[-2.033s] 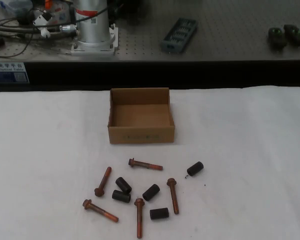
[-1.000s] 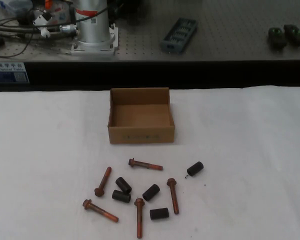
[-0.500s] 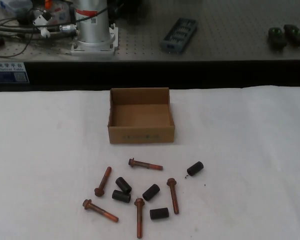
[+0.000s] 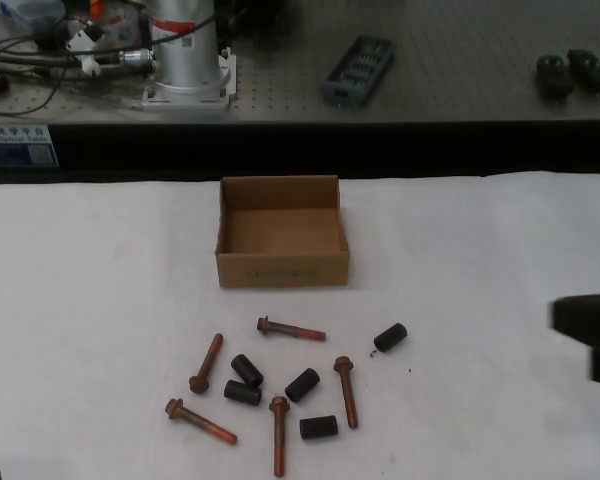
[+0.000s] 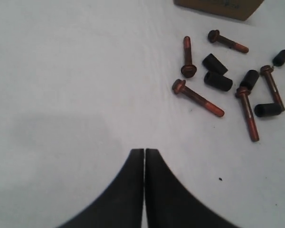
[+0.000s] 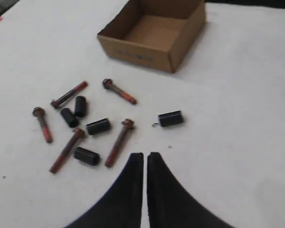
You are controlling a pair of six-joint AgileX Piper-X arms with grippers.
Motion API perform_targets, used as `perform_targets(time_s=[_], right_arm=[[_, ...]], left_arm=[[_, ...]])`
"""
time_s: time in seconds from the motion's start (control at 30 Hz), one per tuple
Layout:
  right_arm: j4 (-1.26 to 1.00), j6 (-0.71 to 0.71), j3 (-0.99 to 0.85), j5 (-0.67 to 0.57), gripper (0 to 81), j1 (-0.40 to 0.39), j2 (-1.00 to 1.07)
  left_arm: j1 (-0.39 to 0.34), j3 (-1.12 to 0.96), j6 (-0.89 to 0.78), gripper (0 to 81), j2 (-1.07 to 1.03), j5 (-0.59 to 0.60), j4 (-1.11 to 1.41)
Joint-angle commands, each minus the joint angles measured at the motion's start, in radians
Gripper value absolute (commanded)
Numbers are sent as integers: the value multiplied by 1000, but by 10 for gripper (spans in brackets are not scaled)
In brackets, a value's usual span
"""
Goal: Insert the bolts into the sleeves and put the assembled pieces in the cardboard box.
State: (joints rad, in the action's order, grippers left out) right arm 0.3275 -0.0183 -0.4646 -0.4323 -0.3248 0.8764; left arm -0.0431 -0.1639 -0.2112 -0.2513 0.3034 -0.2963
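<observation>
Well clear of bolts (image 5: pixel 199 99) (and sleeves (image 5: pixel 217 80)), left gripper (image 5: pixel 144 151), right gripper (image 6: pixel 145 155): closed, empty

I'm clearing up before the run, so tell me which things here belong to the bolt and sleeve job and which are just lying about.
For the job: five bolts, five black sleeves, the cardboard box.
Lying about: grey ridged holder, two dark knobs, cables, silver column, all on the far bench.
</observation>
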Motion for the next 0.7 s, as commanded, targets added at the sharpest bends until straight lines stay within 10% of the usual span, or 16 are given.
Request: perform_targets(time_s=[0.0, 0.5, 0.67], right_arm=[[4, 18, -119, -11, 38, -135, 151], [100, 81, -625, 55, 37, -462, 660], [257, 157, -810, 58, 36, -490, 826]], left_arm=[[-3, -127, 17, 3, -180, -41, -44], [-1, -211, -61, 1, -387, 48, 60], [-1, -211, -28, 228, -387, -82, -22]])
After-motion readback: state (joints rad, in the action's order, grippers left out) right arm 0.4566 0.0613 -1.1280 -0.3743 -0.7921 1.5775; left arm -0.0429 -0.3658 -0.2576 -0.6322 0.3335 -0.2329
